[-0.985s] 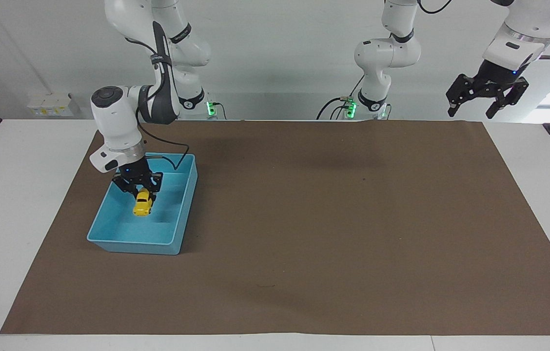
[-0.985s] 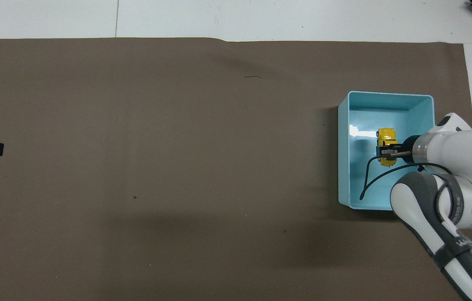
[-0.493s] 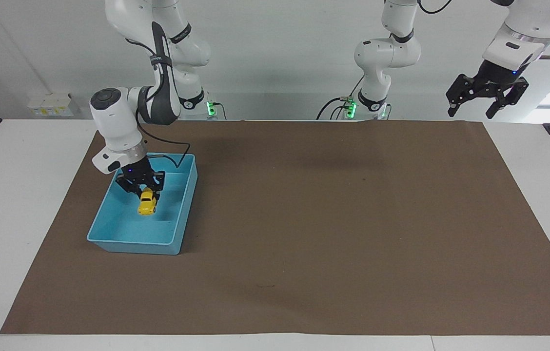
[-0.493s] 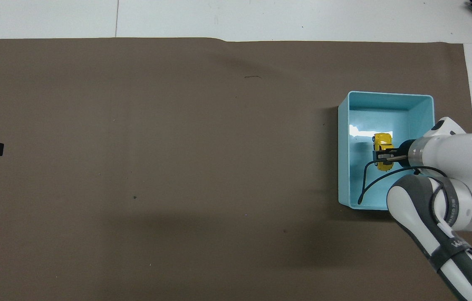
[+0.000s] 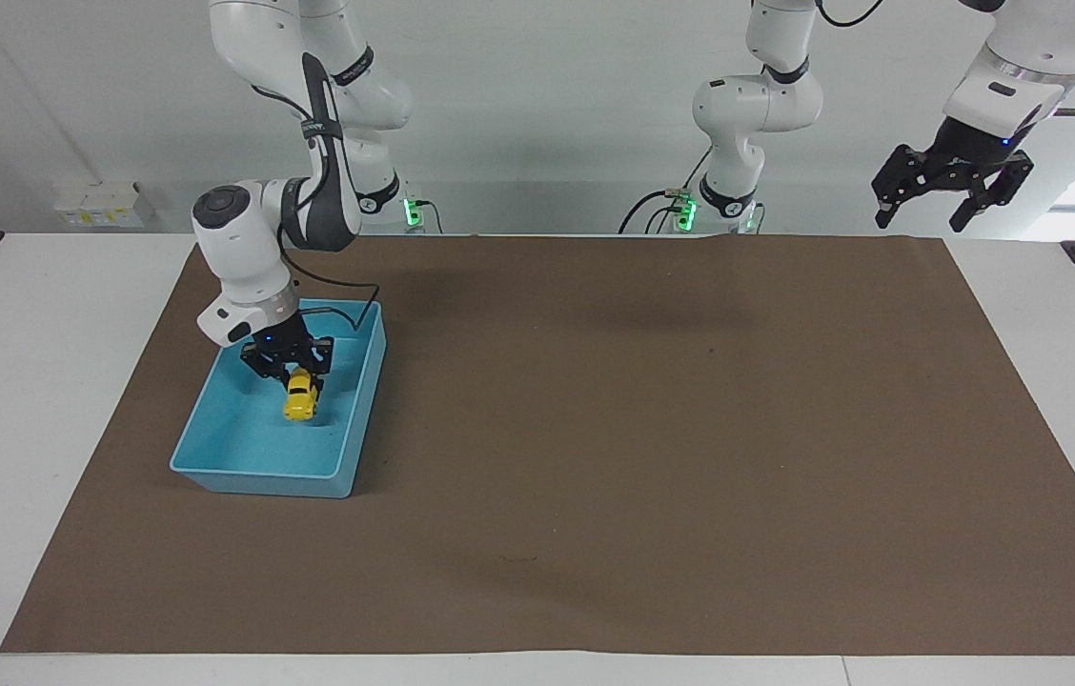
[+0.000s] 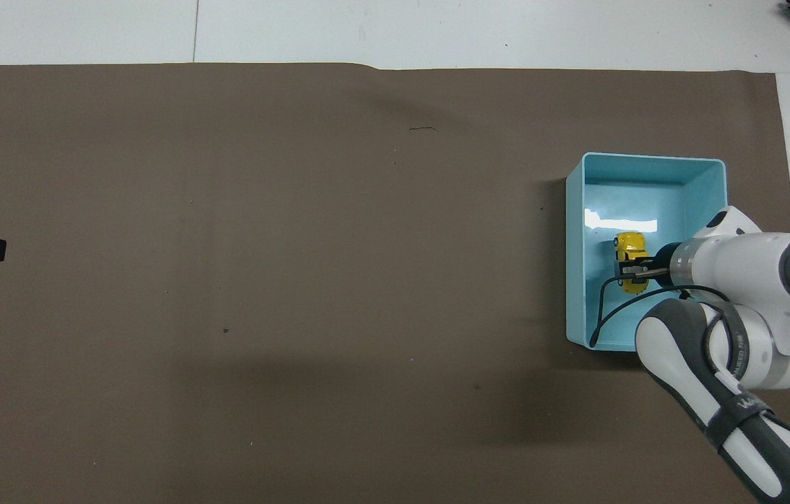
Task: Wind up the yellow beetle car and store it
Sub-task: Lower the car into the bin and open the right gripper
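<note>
One gripper did the work: the right gripper [image 5: 294,374] hung inside the bin [image 5: 213,469] at the right arm's end of the table, clamped on the car [image 5: 301,403]. Best to lower until the wheels touched the floor, then release. At the table's other end the left gripper [image 5: 952,195] waited high, jaws wide and empty.

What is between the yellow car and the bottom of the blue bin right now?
Nothing visible. The right claw is shut on the yellow beetle car, holding it inside the walls of the light blue bin. The bin floor under it is bare. The left claw waits, open, high over its own end of the table.
</note>
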